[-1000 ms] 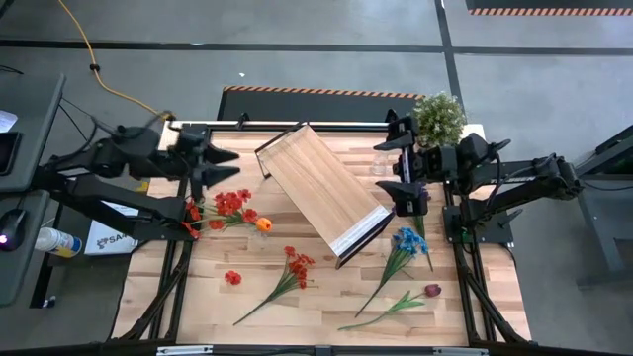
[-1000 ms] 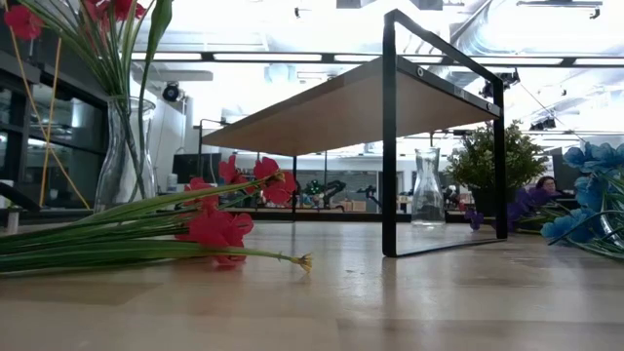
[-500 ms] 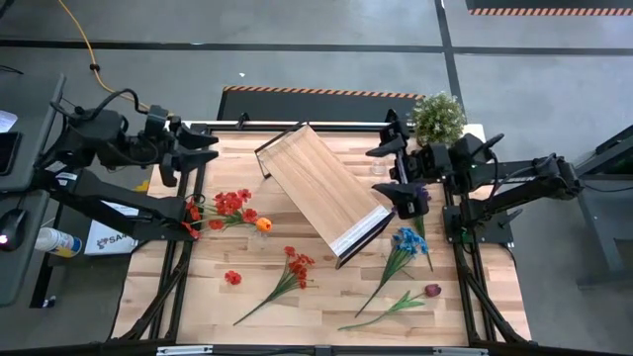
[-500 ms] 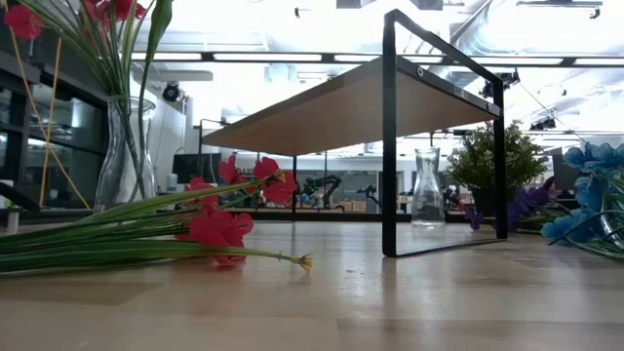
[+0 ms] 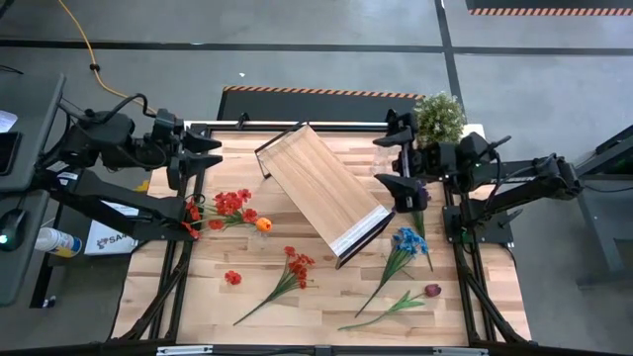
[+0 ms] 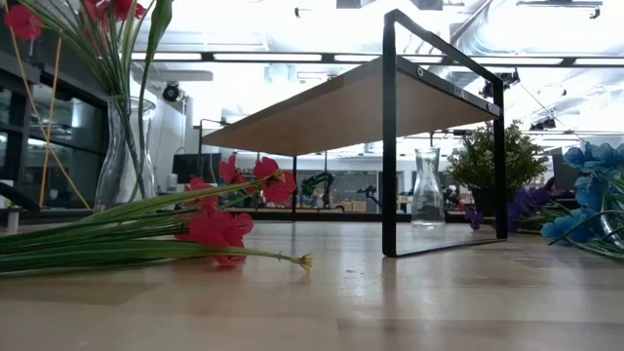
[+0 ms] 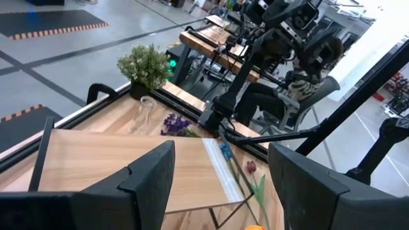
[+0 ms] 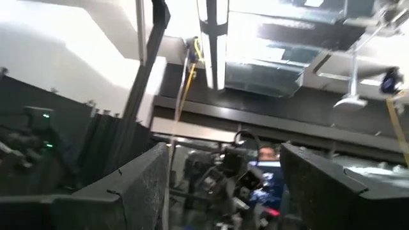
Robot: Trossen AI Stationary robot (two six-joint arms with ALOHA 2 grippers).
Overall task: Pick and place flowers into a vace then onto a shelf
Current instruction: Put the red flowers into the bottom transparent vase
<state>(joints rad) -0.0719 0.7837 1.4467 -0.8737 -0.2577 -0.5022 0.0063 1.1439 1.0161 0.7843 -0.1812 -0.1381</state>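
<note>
The shelf (image 5: 321, 193) stands askew mid-table on its black frame (image 6: 390, 136). At the left, red flowers (image 5: 229, 203) stand with their stems in a glass vase (image 6: 125, 146). More flowers lie on the table: a red one (image 5: 292, 269), blue ones (image 5: 404, 242) and a dark red one (image 5: 431, 290). An empty glass vase (image 6: 427, 190) stands at the far right. My left gripper (image 5: 203, 156) hangs open over the table's far left, clear of everything. My right gripper (image 5: 401, 163) is open in the air beside the shelf's right end, pointing upward.
A bushy potted plant (image 5: 438, 117) stands at the far right corner. An orange bloom (image 5: 263, 224) and a loose red bloom (image 5: 232, 278) lie left of centre. Purple flowers (image 7: 176, 124) lie near the empty vase. Bare wood shows along the near edge (image 5: 326, 331).
My left gripper has drawn back toward the table's left edge and risen, staying open and empty. The flowers, vases and shelf have kept their places.
</note>
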